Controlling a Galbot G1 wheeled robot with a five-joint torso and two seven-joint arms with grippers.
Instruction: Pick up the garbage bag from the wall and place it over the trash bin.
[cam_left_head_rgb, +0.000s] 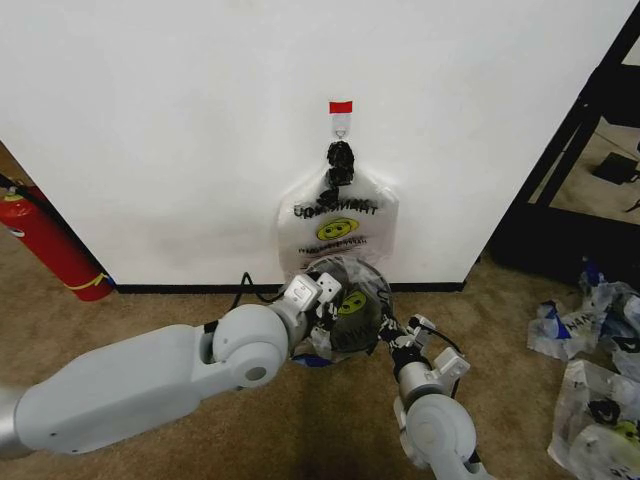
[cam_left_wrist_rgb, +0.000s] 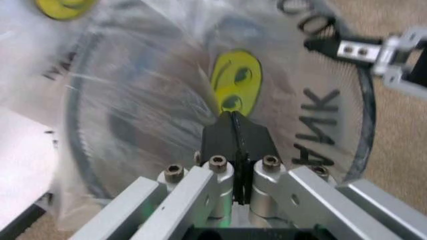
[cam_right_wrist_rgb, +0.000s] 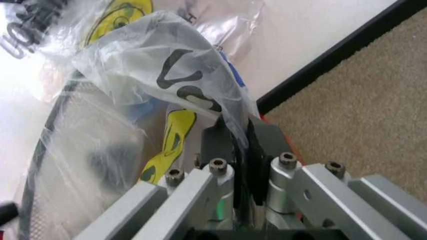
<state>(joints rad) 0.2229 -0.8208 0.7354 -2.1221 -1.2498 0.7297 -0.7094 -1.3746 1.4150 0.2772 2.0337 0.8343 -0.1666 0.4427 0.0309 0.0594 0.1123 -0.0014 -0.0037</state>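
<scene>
White wall (cam_left_head_rgb: 200, 130) behind; black mesh trash bin (cam_left_head_rgb: 375, 285) on carpet at its foot. See-through garbage bag (cam_left_head_rgb: 352, 312) draped over bin mouth — left hand (cam_left_head_rgb: 322, 300) and right hand (cam_left_head_rgb: 398, 345) each pinched closed on its film, left over the middle of the mouth, right at the rim.

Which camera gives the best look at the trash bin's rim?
The left wrist view: the trash bin rim curves as a dark arc under the stretched garbage bag. The head view shows the bin whole but half hidden by both arms. The right wrist view shows a rim stretch through plastic.
</scene>
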